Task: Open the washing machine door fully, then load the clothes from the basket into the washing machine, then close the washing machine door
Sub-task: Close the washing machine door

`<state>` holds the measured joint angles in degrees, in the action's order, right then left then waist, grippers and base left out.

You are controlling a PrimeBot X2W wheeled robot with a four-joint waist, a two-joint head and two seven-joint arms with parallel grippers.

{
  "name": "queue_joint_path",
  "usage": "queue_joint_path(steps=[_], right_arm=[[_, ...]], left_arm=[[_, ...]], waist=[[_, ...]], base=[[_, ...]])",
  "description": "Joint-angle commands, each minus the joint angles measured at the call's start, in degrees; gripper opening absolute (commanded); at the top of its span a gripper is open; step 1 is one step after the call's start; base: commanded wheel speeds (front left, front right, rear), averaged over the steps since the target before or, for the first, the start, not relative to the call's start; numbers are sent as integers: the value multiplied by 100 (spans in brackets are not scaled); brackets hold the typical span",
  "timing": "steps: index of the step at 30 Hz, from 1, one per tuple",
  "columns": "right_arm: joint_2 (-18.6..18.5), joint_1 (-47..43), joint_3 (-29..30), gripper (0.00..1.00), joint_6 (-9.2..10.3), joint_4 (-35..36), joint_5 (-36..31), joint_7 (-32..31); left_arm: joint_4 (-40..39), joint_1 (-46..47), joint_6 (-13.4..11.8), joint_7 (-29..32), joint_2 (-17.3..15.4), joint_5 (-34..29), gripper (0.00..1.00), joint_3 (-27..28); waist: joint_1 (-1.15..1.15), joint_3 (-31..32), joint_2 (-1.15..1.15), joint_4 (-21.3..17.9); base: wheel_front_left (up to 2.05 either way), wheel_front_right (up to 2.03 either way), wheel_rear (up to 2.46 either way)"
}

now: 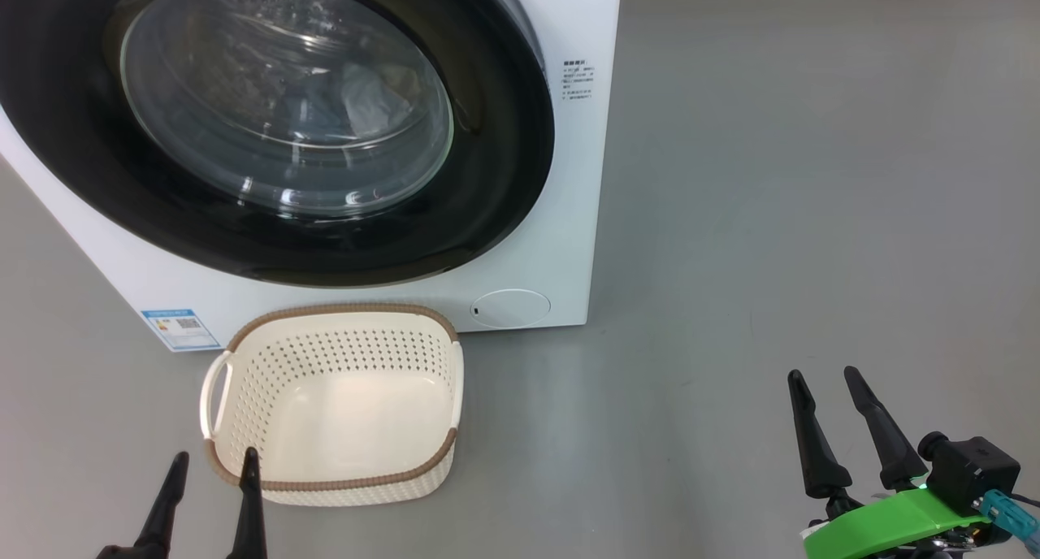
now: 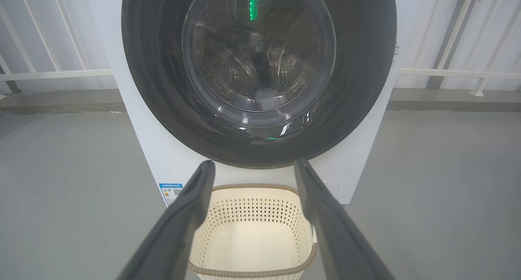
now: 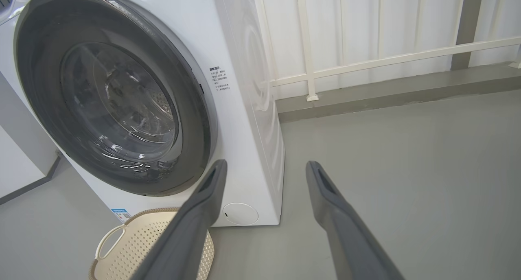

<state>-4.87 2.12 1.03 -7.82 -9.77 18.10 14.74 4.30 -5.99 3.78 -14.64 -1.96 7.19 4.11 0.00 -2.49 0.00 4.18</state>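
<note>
Washing machine door (image 1: 284,104) shut, upper left of head frame; clothes (image 1: 366,96) dimly visible behind glass. Basket (image 1: 341,309) empty, lower left, on floor just before washing machine (image 1: 569,177). Left tool (image 1: 215,455) and right tool (image 1: 822,372) spread wide, gripping nothing. Judgement: all steps look done; next, only confirm door latched.
</note>
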Motion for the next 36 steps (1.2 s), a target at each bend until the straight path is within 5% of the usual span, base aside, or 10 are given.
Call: queue_joint_path(steps=[1, 36], right_arm=[[-27, 46, -104, 100, 33, 165, -62, 26], [34, 57, 16, 100, 33, 172, -122, 26]], left_arm=[[-171, 120, -28, -36, -92, -32, 100, 169], [-162, 218, 3, -36, -92, -20, 100, 188]], waist=[[0, -12, 0, 3], [0, 9, 0, 20]], base=[[0, 0, 0], [0, 0, 0]])
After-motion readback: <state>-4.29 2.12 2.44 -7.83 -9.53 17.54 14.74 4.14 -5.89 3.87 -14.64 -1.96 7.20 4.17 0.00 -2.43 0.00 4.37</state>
